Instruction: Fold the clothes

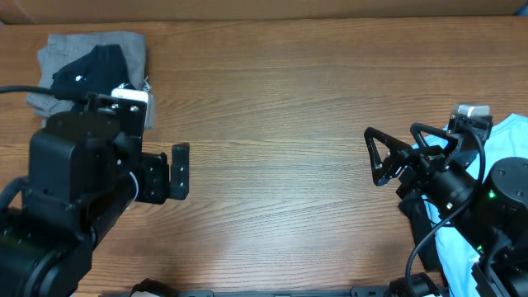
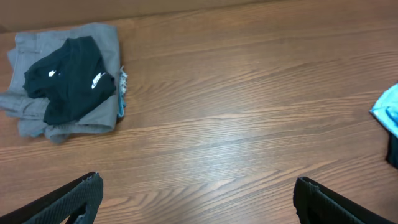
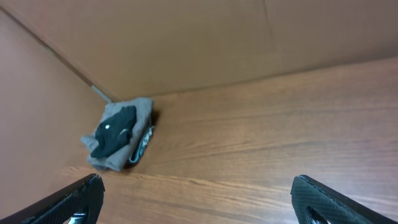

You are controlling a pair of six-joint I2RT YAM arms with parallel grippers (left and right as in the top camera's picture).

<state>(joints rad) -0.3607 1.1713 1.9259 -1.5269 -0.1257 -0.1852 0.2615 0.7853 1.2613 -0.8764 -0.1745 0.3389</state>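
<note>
The brown wood-grain counter (image 1: 280,91) lies mostly bare across its middle, which suggests a pause between garments: one piece looks finished and the next has not been picked up.

The left arm (image 1: 74,165) sits low at 8 o'clock and the right arm (image 1: 470,190) at 4 o'clock. Both are pulled in toward their own sides and neither touches any cloth.

The light blue T-shirt (image 1: 513,136) is heaped at 3 to 4 o'clock, partly under the right arm, and its loose crumple marks it as the likely next piece. At 10 o'clock, near the far corner, lie the grey folded garments (image 1: 124,45). On top of them rests the black T-shirt (image 1: 91,68), gathered into a compact and rather loose bundle.

The next move probably falls to the right arm. It would need to turn back toward 4 o'clock, pinch an edge of the blue fabric and drag it to the open centre, where both arms can spread it flat.

The left pincer (image 2: 198,186) has its fingers spread wide with nothing between them. The right pincer (image 3: 198,186) is equally wide apart and carries nothing.

A small white logo (image 2: 96,79) faces up on the black bundle.
</note>
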